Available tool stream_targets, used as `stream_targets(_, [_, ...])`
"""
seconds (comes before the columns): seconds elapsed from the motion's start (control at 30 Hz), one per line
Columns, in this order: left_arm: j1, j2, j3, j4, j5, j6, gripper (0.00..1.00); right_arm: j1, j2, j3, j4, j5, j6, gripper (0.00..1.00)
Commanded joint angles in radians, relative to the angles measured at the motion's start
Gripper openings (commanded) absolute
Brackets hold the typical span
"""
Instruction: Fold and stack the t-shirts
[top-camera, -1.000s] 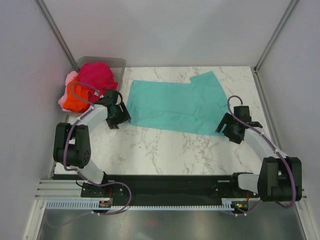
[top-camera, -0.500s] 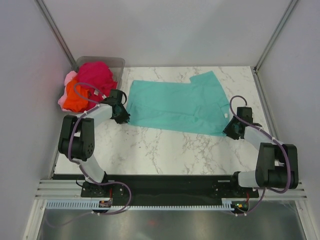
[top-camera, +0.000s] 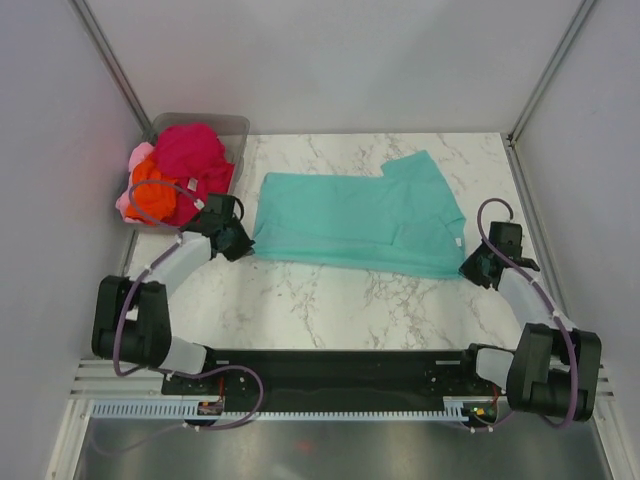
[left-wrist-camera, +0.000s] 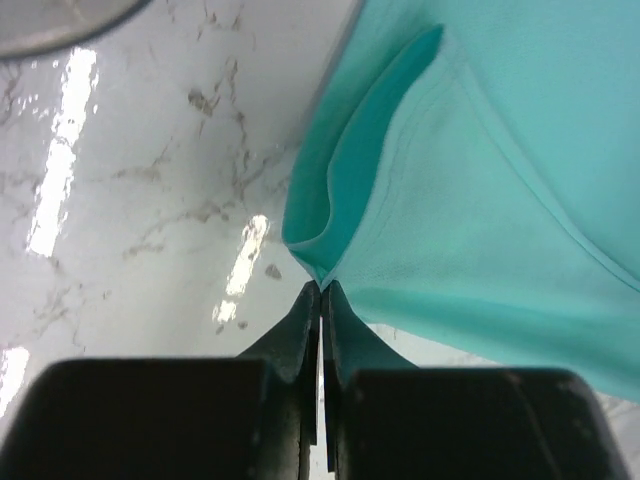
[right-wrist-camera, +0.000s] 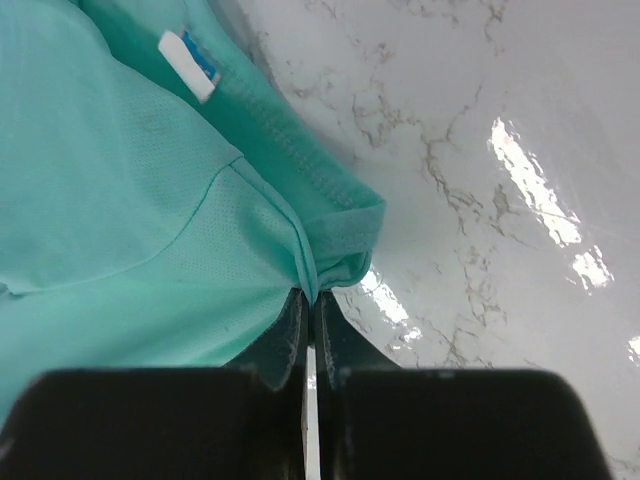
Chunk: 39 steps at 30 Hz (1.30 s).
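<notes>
Top external view: the soft teal-turquoise cloth t-shirt lies spread on the marble table. The left gripper and right gripper each clamp a near corner, jaws pressed together on fabric, probably ready to fold it.

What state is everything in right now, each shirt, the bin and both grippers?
teal t-shirt: lying flat on the table, two near corners pinched
left gripper: shut on the teal t-shirt's near left corner
right gripper: shut on its near right corner
magenta t-shirt: crumpled, atop the pile
orange t-shirt: crumpled, unfolded
pink t-shirt: crumpled, mostly hidden
clear bin: heaped with the three crumpled shirts
</notes>
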Motion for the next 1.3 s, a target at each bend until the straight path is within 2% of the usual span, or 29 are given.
stream_targets(0.0, [0.003,-0.153,-0.097,-0.050,0.035,-0.022,0.02,-0.017,-0.083,0.001,-0.103,0.066,0.022,0.04])
stream_targets(0.17, [0.000,-0.396,-0.260,-0.077,0.141,-0.091,0.04,-0.020,-0.161,-0.034,-0.181,0.051,0.086,0.09])
stream_targets(0.2, [0.000,-0.424,-0.305,-0.082,0.158,-0.099,0.07,-0.020,-0.172,-0.037,-0.192,0.042,0.096,0.10])
stream_targets(0.23, [-0.001,-0.456,-0.324,-0.098,0.184,-0.110,0.16,-0.020,-0.202,-0.042,-0.207,0.029,0.100,0.16])
stream_targets(0.3, [-0.002,-0.533,-0.362,-0.120,0.219,-0.111,0.38,-0.020,-0.238,-0.051,-0.220,0.019,0.109,0.41])
stream_targets(0.33, [-0.002,-0.559,-0.370,-0.146,0.251,-0.116,0.54,-0.020,-0.271,-0.050,-0.230,0.020,0.111,0.63])
stream_targets(0.37, [-0.005,-0.582,-0.370,-0.158,0.267,-0.119,0.60,-0.020,-0.288,-0.044,-0.258,0.022,0.113,0.73])
stream_targets(0.43, [-0.006,-0.650,-0.331,-0.195,0.299,-0.120,0.68,-0.020,-0.330,-0.007,-0.275,0.020,0.117,0.80])
stream_targets(0.47, [-0.008,-0.682,-0.271,-0.233,0.330,-0.114,0.69,-0.020,-0.337,0.037,-0.284,0.020,0.116,0.80])
stream_targets(0.53, [-0.008,-0.690,-0.190,-0.260,0.373,-0.038,0.70,-0.019,-0.348,0.088,-0.255,-0.036,0.105,0.81])
stream_targets(0.57, [-0.008,-0.685,-0.091,-0.320,0.367,0.000,0.70,-0.020,-0.345,0.134,-0.229,-0.059,0.099,0.82])
stream_targets(0.6, [-0.008,-0.661,-0.041,-0.351,0.358,0.092,0.70,-0.020,-0.334,0.156,-0.195,-0.079,0.093,0.82])
stream_targets(0.7, [-0.008,-0.627,0.082,-0.445,0.284,0.238,0.70,0.006,-0.203,0.261,-0.059,-0.143,0.045,0.85])
stream_targets(0.73, [-0.006,-0.627,0.090,-0.451,0.237,0.257,0.69,0.024,-0.072,0.304,-0.033,-0.130,0.031,0.84])
stream_targets(0.8, [-0.008,-0.635,0.079,-0.441,0.221,0.295,0.69,0.088,0.087,0.477,-0.025,-0.109,-0.042,0.84])
stream_targets(0.83, [-0.006,-0.639,0.070,-0.435,0.224,0.307,0.68,0.107,0.241,0.545,-0.028,-0.097,-0.062,0.84])
stream_targets(0.87, [-0.012,-0.651,0.047,-0.422,0.200,0.309,0.67,0.122,0.314,0.673,-0.031,-0.087,-0.099,0.83])
stream_targets(1.03, [-0.014,-0.704,0.000,-0.389,0.163,0.239,0.66,0.176,0.732,1.031,-0.008,-0.028,-0.170,0.83])
stream_targets(1.1, [-0.015,-0.753,-0.049,-0.355,0.169,0.220,0.65,0.210,0.843,1.215,-0.014,-0.012,-0.203,0.83])
stream_targets(1.2, [-0.014,-0.814,-0.086,-0.298,0.192,0.234,0.65,0.217,1.107,1.467,-0.051,0.011,-0.229,0.82])
stream_targets(1.27, [-0.014,-0.834,-0.097,-0.284,0.175,0.229,0.65,0.220,1.201,1.635,-0.072,0.011,-0.246,0.82])
